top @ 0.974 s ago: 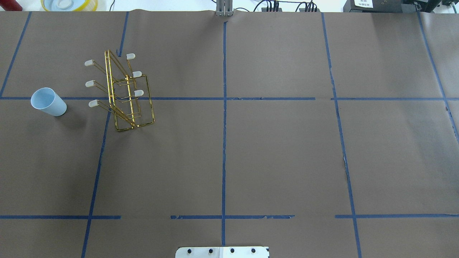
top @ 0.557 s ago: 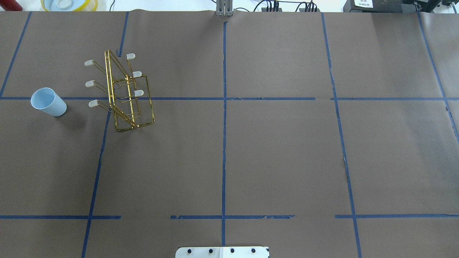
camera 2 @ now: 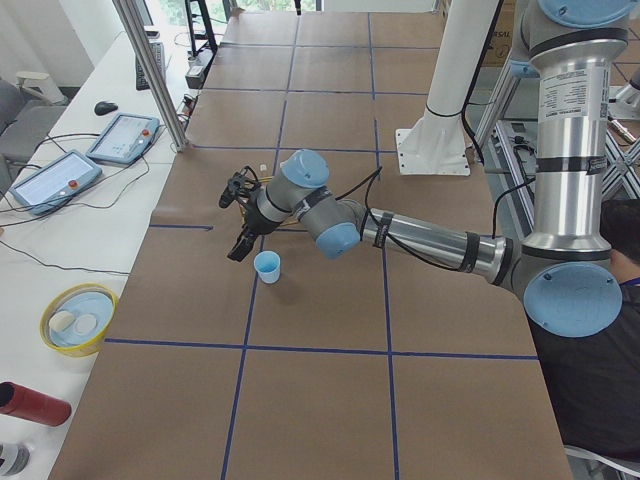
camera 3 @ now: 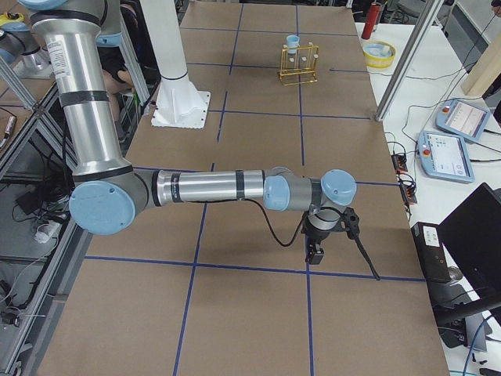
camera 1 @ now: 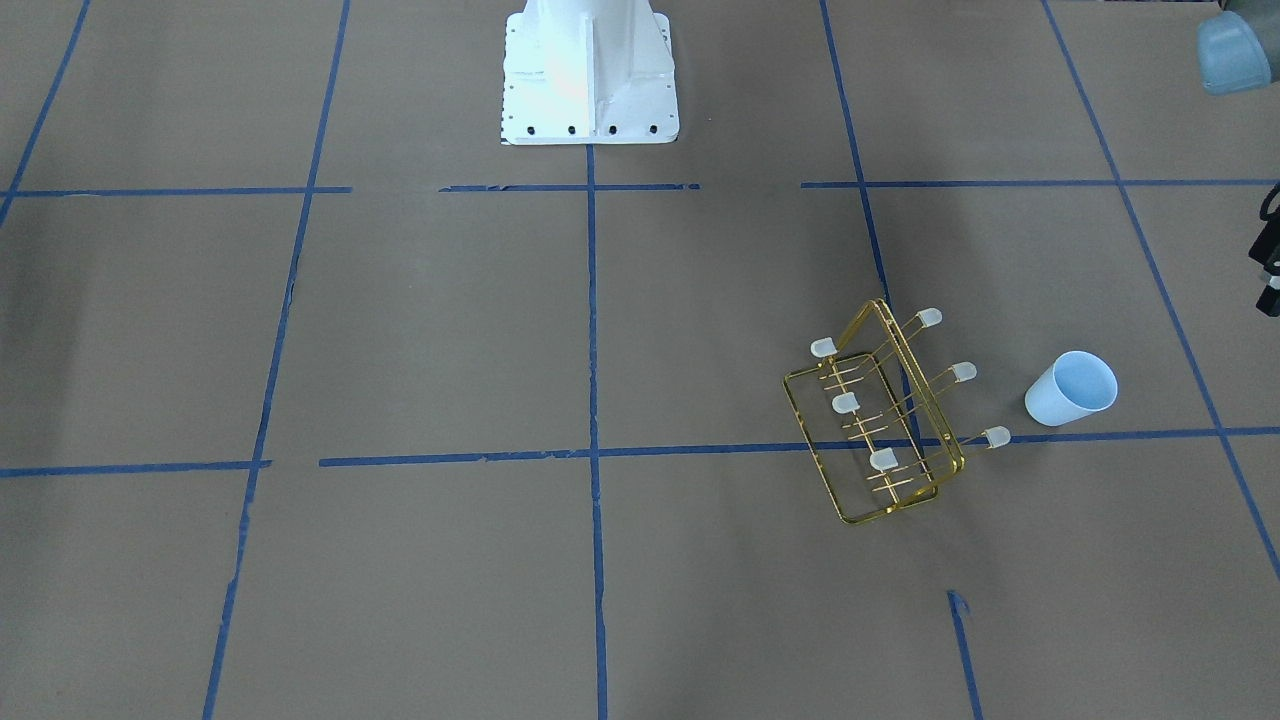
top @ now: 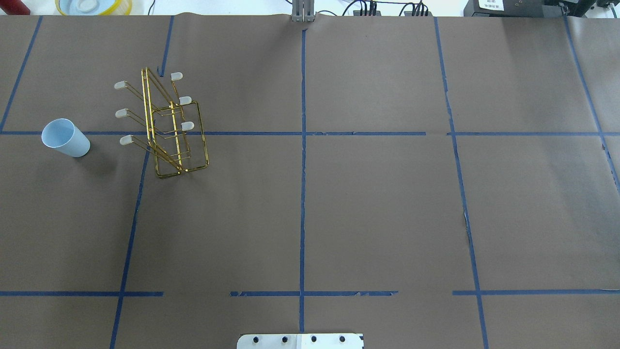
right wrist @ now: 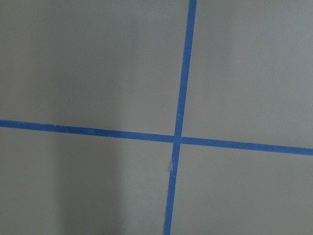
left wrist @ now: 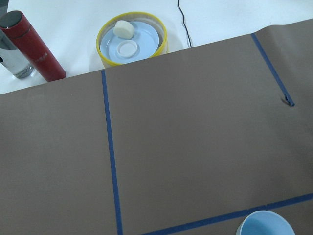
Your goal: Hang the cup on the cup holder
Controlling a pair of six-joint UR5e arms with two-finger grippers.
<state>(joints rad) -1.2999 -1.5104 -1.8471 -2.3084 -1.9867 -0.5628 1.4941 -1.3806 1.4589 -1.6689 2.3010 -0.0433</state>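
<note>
**Writing.** A white label (top: 491,4) sits on a black box beyond the counter's (top: 378,203) far edge; its print is too small to read.

**Cup** (top: 65,138). Small pale blue-white tumbler, tapered, smooth and plain, without a handle. It stands upright, mouth up, on the robot's left side of the counter, at a blue tape line. It is near the rack but apart from it.

**Rack** (top: 164,127). Gold wire with a rectangular frame. It has six thin prongs, three to each side, each tipped with a whitish translucent cap. No cup hangs on it.

**Left tool** (camera 2: 240,245). Hangs near the cup without touching it; open or closed cannot be told. Its wrist camera catches the cup's rim at the bottom edge.

**Right tool** (camera 3: 316,252). Over bare brown paper at a tape crossing, well apart from the cup and rack; open or closed cannot be told.

**Off the counter.** A yellow-rimmed tub (left wrist: 164,36) and a red bottle (left wrist: 32,46).
</note>
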